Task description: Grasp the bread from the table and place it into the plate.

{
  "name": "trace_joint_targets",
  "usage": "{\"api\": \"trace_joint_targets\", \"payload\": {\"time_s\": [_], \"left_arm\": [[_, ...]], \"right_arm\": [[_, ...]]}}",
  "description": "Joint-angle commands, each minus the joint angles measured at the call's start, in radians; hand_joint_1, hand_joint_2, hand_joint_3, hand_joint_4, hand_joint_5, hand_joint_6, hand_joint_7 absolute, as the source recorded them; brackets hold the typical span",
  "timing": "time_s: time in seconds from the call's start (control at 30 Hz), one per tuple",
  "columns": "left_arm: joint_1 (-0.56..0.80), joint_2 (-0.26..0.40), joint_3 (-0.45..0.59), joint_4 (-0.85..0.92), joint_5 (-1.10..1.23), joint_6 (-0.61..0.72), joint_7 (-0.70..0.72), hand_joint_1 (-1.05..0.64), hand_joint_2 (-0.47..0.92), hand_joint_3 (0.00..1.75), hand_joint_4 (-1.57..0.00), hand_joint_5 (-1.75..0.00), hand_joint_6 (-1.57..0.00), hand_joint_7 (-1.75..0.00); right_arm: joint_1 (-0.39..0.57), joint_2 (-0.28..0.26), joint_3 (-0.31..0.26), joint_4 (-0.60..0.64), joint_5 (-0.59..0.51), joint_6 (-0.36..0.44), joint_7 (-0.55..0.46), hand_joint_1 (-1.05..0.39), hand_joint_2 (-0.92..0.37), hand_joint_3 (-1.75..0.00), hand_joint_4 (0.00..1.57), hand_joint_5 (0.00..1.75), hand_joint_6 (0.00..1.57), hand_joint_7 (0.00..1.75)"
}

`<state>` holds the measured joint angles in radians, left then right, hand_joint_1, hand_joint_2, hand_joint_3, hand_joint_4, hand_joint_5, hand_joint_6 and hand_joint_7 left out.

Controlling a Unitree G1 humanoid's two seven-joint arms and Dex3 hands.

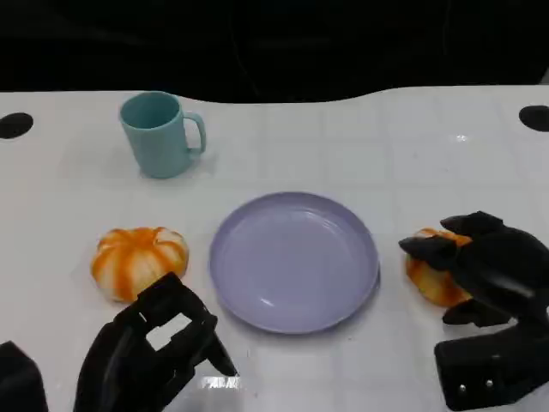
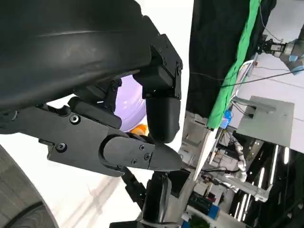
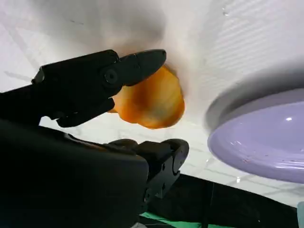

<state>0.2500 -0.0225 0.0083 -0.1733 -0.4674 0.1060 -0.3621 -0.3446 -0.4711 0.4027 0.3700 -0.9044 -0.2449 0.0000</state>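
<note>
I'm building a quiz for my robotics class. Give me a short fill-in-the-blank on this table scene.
1. The plate in the middle of the table is coloured ____.
2. The right robot hand reaches over a piece of bread lying on the plate's ____ side.
3. Behind the striped bread stands a teal ____.
4. The plate holds ____ pieces of bread.

Missing words: purple; right; mug; no
</note>
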Motion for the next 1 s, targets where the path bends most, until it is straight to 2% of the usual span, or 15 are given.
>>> {"api": "trace_joint_targets", "payload": {"time_s": [0.03,0.53,1.0], "left_arm": [[0.006,0.006,0.006,-0.018,0.006,0.003,0.011,-0.62,0.92,0.16,-0.70,-1.75,-0.59,-1.59],[0.019,0.002,0.001,-0.044,0.008,0.013,0.023,-0.61,0.92,0.17,-0.71,-1.75,-0.56,-1.61],[0.028,0.004,0.001,-0.056,0.001,0.017,0.019,-0.59,0.92,0.22,-0.69,-1.75,-0.53,-1.60]], "right_arm": [[-0.024,0.009,0.009,0.006,0.030,0.024,0.038,-0.43,-0.88,0.00,0.16,0.23,0.35,0.01],[-0.098,0.056,0.044,0.069,0.072,0.092,0.123,-0.38,-0.85,0.00,0.30,0.17,0.45,0.02],[-0.116,0.012,0.047,0.045,0.083,0.112,0.202,-0.36,-0.85,0.00,0.38,0.10,0.50,0.01]]}}
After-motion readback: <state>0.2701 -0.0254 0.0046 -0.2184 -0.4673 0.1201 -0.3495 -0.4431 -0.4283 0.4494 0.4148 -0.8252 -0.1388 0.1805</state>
